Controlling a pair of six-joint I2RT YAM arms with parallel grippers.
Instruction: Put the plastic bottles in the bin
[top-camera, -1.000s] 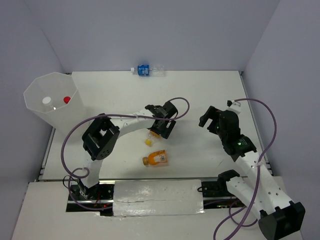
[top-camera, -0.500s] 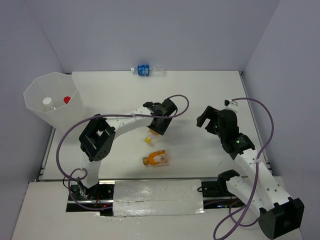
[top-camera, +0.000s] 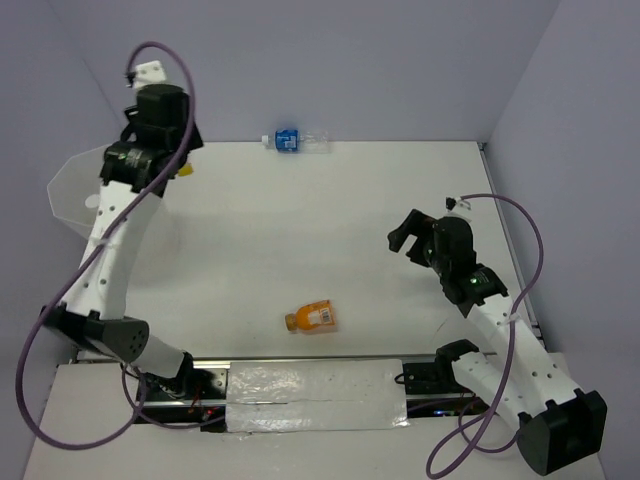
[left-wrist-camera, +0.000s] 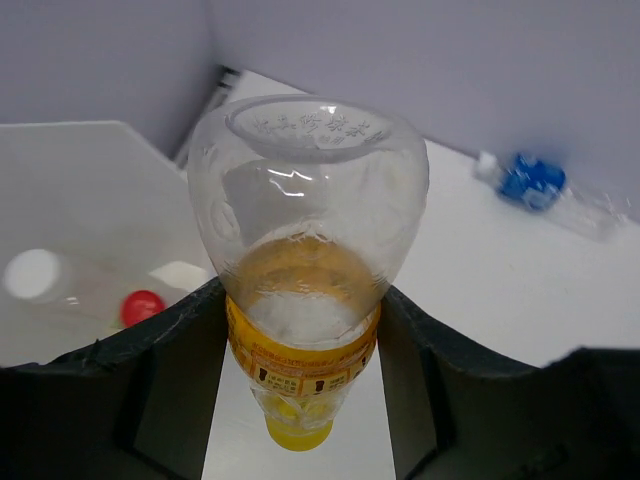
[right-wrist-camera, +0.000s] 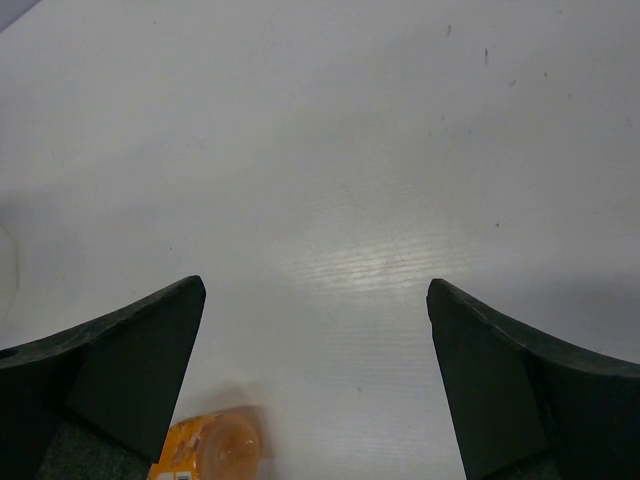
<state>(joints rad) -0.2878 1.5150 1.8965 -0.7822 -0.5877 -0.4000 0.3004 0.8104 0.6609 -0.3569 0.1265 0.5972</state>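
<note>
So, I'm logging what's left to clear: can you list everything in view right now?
held juice bottle: 1, clear with an orange label and a yellow cap, cap down, near the bin
loose juice bottle: 1, orange, lying on the table, front middle
blue-labelled bottle: 1, clear, lying at the table's far edge
white-capped bottle: 1, clear, inside the bin
red-capped bottle: 1, inside the bin
bin: 1, translucent white, far left corner
table: 1, white
left gripper: 1, black, shut on the held juice bottle
right gripper: 1, black, open and empty above the table
</note>
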